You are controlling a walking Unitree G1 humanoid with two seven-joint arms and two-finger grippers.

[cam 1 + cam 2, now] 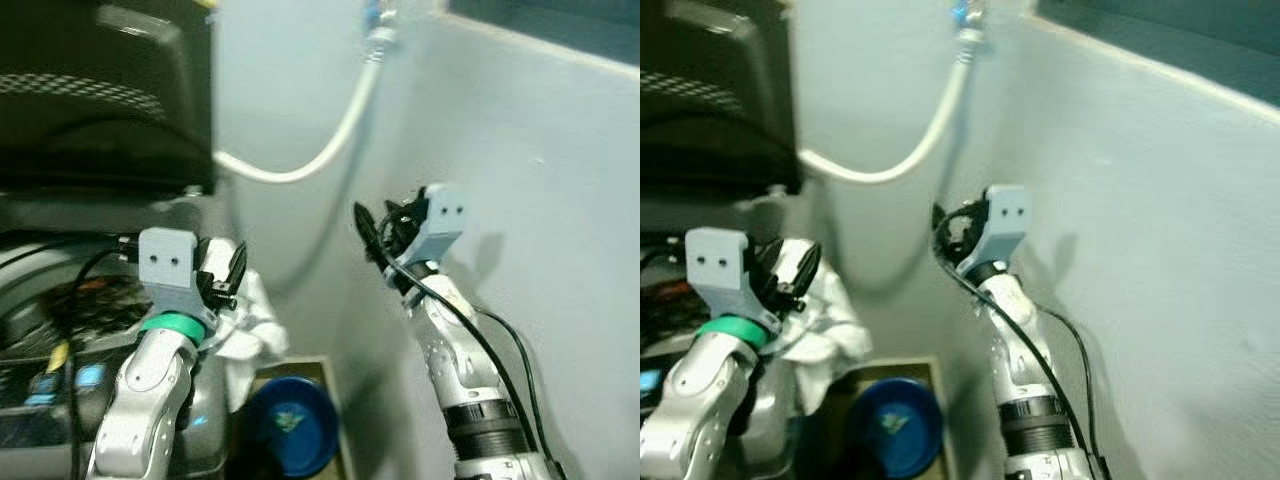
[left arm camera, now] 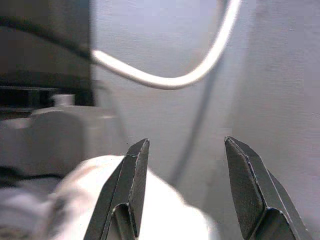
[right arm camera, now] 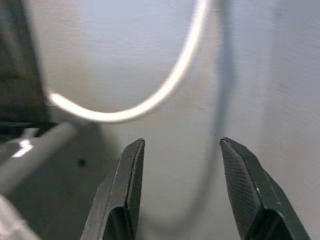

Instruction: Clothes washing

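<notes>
A top-loading washing machine (image 1: pixel 40 250) stands at the left with its dark lid (image 1: pixel 100 90) raised, and dark and orange laundry (image 1: pixel 95 300) shows in the drum. A white cloth (image 1: pixel 255 325) hangs over the machine's right edge. My left gripper (image 1: pixel 225 272) hovers just above that cloth, open; in the left wrist view the cloth (image 2: pixel 95 200) lies under the fingers (image 2: pixel 135 175), not between them. My right gripper (image 1: pixel 372 240) is raised near the pale wall, open and holding nothing, as the right wrist view (image 3: pixel 182 142) confirms.
A white hose (image 1: pixel 320 160) loops from a tap on the wall down behind the machine. A blue basin (image 1: pixel 290 425) sits on the floor in the narrow gap between machine and wall (image 1: pixel 540 200). The control panel (image 1: pixel 60 385) is at the machine's front.
</notes>
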